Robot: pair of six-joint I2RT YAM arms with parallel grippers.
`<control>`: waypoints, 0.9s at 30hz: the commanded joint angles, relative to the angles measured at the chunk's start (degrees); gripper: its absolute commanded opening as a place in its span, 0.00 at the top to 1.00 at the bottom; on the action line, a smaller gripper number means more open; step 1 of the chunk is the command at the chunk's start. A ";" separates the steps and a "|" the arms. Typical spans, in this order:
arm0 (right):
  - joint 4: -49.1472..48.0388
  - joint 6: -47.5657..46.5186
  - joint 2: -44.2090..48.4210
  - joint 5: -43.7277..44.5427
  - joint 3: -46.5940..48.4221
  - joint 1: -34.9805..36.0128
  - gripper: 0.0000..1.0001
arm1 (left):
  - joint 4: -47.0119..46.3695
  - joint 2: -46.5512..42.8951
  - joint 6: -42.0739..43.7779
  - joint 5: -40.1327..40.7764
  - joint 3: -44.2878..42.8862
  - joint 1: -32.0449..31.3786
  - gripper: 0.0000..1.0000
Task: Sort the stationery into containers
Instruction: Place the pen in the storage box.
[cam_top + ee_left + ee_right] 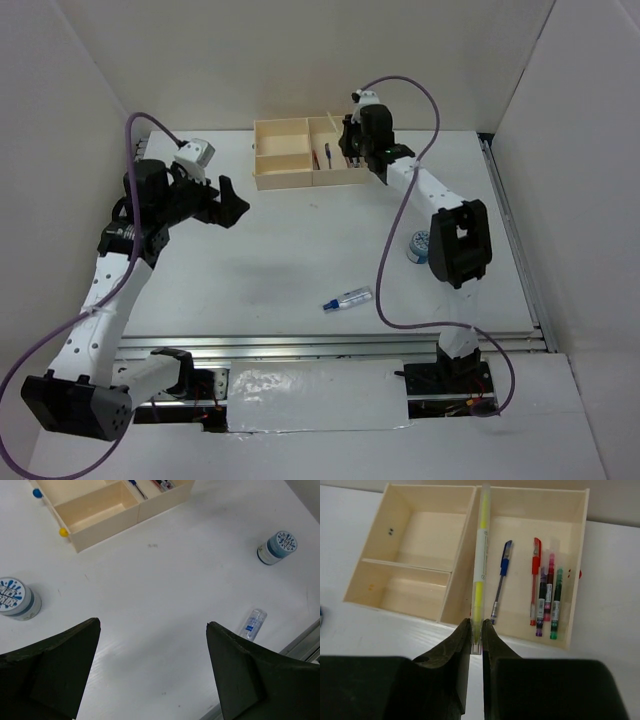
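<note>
Yellow-and-white plastic highlighter pen (480, 555) is clamped by one end in the right pincer (476, 630), held lengthwise over the shallow cream-yellow rectangular box (405, 564), probably to drop in parallel with the thin coloured pens (541, 600) in its large section. The left pincer (153, 625) gapes apart above the white table (175, 580), holding nothing. Only its wrist view shows both round blue-and-white cylinders (17, 599) and the clear blue-ended tube (252, 623), all unsorted.

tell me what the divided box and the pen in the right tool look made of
The box: probably thin unfinished wood or plywood, with matte cream panels and square-cut edges. The pen, pinched in the right tool: plastic by the look, a translucent yellow barrel with a white label band, slightly glossy.
</note>
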State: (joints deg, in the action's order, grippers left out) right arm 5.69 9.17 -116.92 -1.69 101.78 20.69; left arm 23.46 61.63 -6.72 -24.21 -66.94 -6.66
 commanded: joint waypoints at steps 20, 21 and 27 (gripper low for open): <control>6.23 0.24 11.31 -6.91 3.98 -4.51 0.32 | 4.04 12.18 12.34 3.27 -0.91 -21.18 0.07; 7.56 -0.11 14.24 -7.62 2.56 -5.73 0.31 | 5.09 13.77 12.87 4.07 -1.96 -22.77 0.08; 18.99 -6.42 39.55 -13.24 -10.09 -11.54 0.32 | 9.84 27.04 12.35 10.12 -8.72 -33.93 0.09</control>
State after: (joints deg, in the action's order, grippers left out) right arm 17.26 6.96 -87.99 -10.59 95.31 10.96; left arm 30.81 84.44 4.73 -18.39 -71.64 -36.45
